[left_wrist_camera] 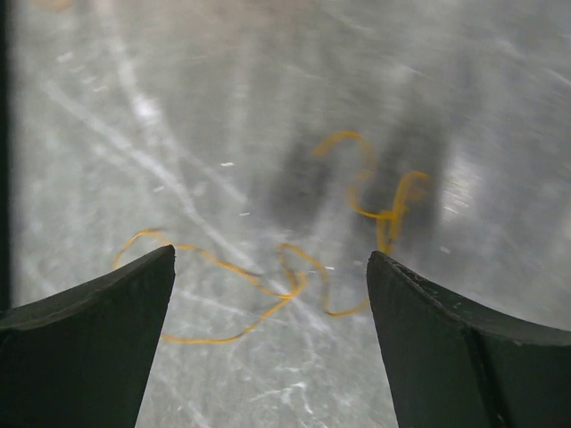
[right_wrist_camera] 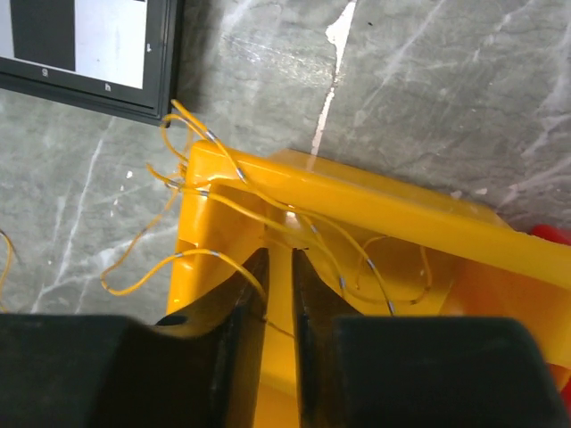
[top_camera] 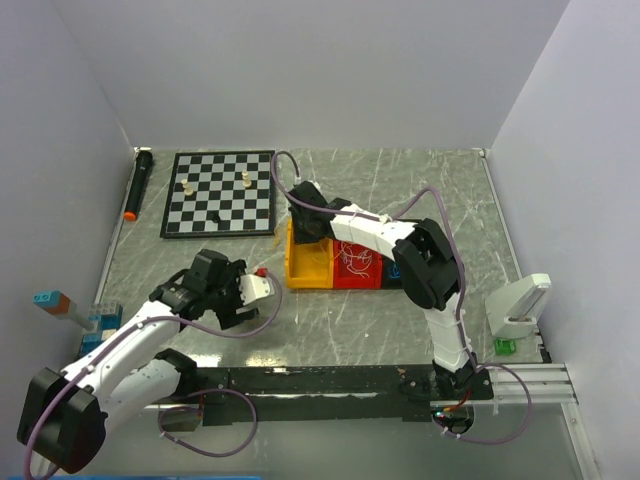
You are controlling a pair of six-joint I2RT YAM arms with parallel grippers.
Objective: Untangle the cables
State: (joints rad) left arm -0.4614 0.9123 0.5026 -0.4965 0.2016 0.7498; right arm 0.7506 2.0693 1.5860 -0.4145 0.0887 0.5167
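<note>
Thin yellow cables with small grey marks (right_wrist_camera: 268, 209) hang in loops over the corner of a yellow bin (right_wrist_camera: 401, 209) and lie inside it. My right gripper (right_wrist_camera: 279, 254) is at that corner (top_camera: 303, 232), jaws almost shut, and one yellow strand runs into the narrow gap between them. Another thin yellow cable (left_wrist_camera: 285, 285) lies curled on the grey table. My left gripper (left_wrist_camera: 270, 254) is open and empty, hovering just above it with the cable between its fingers. In the top view the left gripper (top_camera: 260, 287) is left of the yellow bin (top_camera: 305, 270).
A red bin (top_camera: 358, 265) and a black bin (top_camera: 396, 270) adjoin the yellow one. A chessboard (top_camera: 220, 192) with a few pieces lies at the back left, beside a black marker (top_camera: 137, 185). Toy blocks (top_camera: 60, 305) sit at the left and a white stand (top_camera: 520, 305) at the right.
</note>
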